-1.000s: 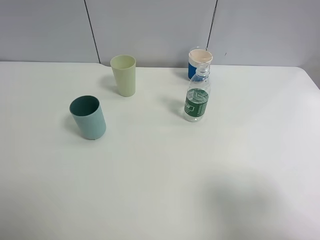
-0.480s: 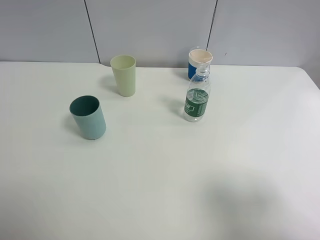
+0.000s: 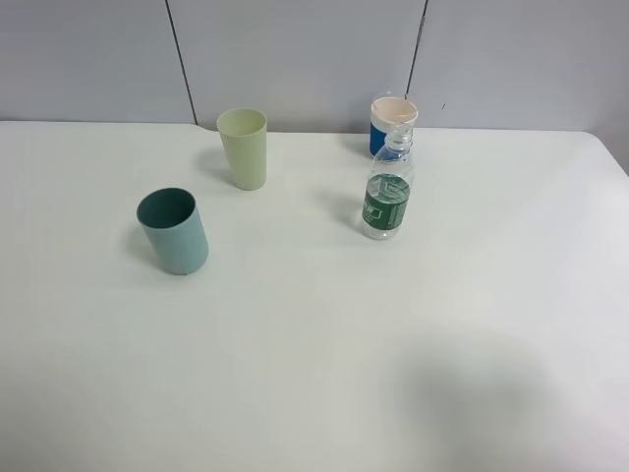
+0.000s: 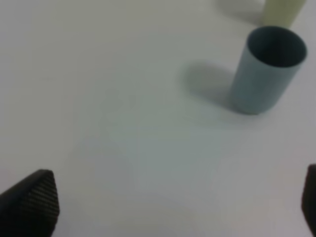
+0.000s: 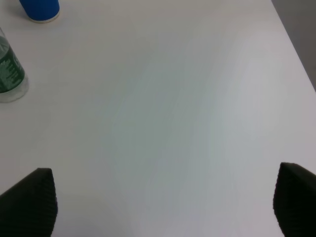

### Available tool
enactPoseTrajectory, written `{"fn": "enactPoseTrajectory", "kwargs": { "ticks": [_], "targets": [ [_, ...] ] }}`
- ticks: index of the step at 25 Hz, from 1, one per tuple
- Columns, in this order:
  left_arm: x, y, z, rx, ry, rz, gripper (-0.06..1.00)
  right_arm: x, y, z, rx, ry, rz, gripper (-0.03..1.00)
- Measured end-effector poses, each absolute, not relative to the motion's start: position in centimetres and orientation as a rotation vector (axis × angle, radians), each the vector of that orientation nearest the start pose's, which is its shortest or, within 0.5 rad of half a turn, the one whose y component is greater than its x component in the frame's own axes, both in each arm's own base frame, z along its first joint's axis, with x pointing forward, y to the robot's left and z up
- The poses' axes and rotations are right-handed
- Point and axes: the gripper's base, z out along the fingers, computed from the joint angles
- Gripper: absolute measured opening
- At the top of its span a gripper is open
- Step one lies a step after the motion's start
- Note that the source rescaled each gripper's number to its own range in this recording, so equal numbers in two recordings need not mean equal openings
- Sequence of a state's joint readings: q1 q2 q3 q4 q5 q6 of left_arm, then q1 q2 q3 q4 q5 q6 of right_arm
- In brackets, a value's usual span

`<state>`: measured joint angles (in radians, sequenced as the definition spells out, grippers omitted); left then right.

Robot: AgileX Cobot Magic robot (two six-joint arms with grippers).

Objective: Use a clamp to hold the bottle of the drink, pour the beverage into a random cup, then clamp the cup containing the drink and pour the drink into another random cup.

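Note:
A clear bottle (image 3: 387, 194) with a green label stands upright right of the table's centre; its base (image 5: 9, 74) shows in the right wrist view. Behind it is a blue cup (image 3: 391, 124) with a pale rim, also seen as a blue cup (image 5: 40, 10). A teal cup (image 3: 174, 232) stands at the left, and a pale green cup (image 3: 244, 147) behind it. The left wrist view shows the teal cup (image 4: 266, 70) and the pale green cup (image 4: 282, 12). My left gripper (image 4: 173, 205) is open with bare table between its fingertips. My right gripper (image 5: 165, 205) is open over bare table. Neither arm appears in the high view.
The white table (image 3: 314, 344) ends at a grey panelled wall (image 3: 295, 59) behind the cups. The table's right edge (image 5: 296, 49) runs close to my right gripper's side.

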<state>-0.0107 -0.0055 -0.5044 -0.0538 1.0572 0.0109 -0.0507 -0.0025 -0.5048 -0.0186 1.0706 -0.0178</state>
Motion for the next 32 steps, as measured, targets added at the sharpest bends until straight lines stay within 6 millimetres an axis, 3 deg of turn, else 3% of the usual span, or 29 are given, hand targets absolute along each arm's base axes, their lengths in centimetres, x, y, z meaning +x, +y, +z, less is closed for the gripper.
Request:
{"fn": "enactPoseTrajectory", "kwargs": {
  "ticks": [32],
  "targets": [
    [-0.61, 0.02, 27.88, -0.035, 2.031, -0.061, 1.0, -0.63, -0.12, 27.78, 0.035, 2.047, -0.065, 0.7]
  ]
}}
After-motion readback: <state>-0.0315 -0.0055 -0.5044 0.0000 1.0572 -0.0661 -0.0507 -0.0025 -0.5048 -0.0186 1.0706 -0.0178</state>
